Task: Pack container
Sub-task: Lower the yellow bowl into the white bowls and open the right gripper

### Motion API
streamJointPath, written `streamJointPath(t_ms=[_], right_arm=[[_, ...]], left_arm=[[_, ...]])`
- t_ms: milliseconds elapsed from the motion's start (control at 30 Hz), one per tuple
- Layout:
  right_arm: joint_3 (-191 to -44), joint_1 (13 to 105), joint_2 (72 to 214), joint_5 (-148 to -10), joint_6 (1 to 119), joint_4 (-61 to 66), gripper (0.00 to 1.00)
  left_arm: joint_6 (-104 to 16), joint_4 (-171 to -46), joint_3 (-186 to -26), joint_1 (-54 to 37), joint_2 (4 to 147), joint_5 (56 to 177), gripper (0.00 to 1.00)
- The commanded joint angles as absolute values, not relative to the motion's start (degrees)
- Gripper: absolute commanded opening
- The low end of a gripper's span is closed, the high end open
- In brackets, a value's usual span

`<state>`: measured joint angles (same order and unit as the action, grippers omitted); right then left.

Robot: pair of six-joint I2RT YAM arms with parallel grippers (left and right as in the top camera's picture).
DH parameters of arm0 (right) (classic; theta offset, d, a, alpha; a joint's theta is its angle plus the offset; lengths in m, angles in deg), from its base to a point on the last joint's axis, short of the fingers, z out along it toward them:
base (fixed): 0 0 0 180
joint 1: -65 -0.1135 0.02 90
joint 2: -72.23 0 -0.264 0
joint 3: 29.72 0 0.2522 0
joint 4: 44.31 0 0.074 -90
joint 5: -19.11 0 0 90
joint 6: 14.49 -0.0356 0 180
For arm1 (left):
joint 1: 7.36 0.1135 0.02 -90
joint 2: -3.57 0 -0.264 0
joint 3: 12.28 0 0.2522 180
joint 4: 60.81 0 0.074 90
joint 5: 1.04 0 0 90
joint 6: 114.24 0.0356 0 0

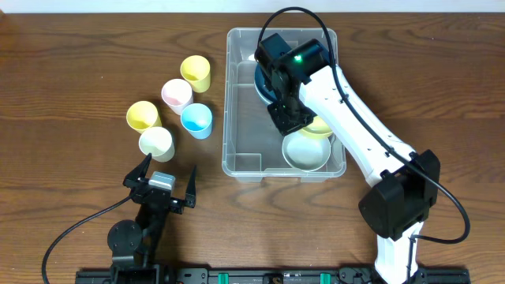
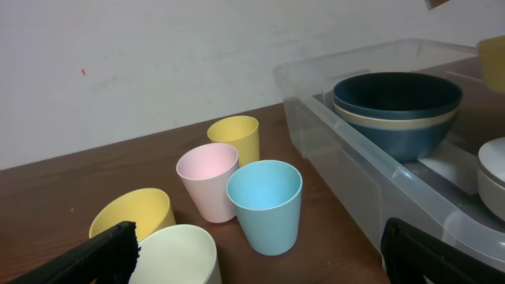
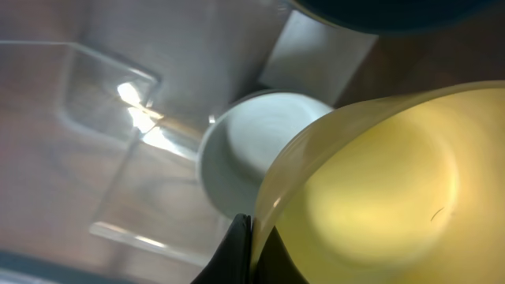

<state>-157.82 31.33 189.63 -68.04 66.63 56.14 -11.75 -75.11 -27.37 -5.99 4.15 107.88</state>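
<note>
Container (image 1: 245,110), a large clear rectangular plastic bin with rounded corners, sits on the brown wooden table (image 1: 71,71) with its open top facing up. Its long axis runs from the far edge of the table toward the robot.

Inside it, at the far end, is a dark blue round bowl (image 2: 398,106) stacked on others. A white round bowl (image 1: 308,151) sits at the near end. The right gripper (image 1: 289,117) hangs over the container's middle, its fingers pinched on the rim of a pale yellow round bowl (image 3: 379,197), which hangs just above the white bowl.

Left of the container stand five plastic cups: a yellow cup (image 1: 196,72), a pink cup (image 1: 177,95), a light blue cup (image 1: 197,120), a second yellow cup (image 1: 144,117) and a cream cup (image 1: 156,143). The left gripper (image 1: 162,183) sits nearer the robot than the cups, well left of the container, its fingers spread wide and holding nothing.
</note>
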Motion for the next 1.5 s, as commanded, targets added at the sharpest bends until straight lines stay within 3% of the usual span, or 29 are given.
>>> streamJointPath(t_ms=[0, 667, 1033, 1467], right_arm=[[-156.71, 30.0, 189.77, -75.2, 64.83, 56.23, 0.01], [-147.24, 28.3, 189.77, -75.45, 62.23, 54.55, 0.01], [-140.64, 28.36, 189.77, -75.23, 62.28, 46.74, 0.02], [-140.64, 28.62, 189.77, -68.84, 62.28, 42.35, 0.11]], left_arm=[[-10.98, -77.06, -26.27, -5.78, 3.8, 108.21, 0.98], [-10.98, -77.08, -26.27, -5.78, 3.8, 108.21, 0.98], [-10.98, -77.08, -26.27, -5.78, 3.8, 108.21, 0.98], [-10.98, -77.08, -26.27, -5.78, 3.8, 108.21, 0.98]])
